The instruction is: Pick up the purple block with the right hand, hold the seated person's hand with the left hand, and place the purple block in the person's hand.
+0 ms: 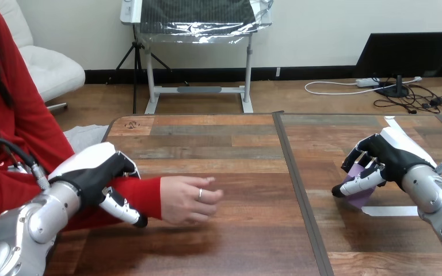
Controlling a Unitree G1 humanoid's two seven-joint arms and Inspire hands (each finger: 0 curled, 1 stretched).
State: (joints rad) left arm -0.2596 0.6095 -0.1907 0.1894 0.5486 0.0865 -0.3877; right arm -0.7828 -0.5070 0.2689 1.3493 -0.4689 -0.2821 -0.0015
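The purple block (359,196) sits inside the right hand (388,158), fingers curled round it.

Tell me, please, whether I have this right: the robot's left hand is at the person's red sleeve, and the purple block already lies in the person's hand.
Not quite. The head view shows the purple block not in the person's hand but in the robot's right hand, whose fingers curl round it at the view's right. The left hand is at the red sleeve, as you said.
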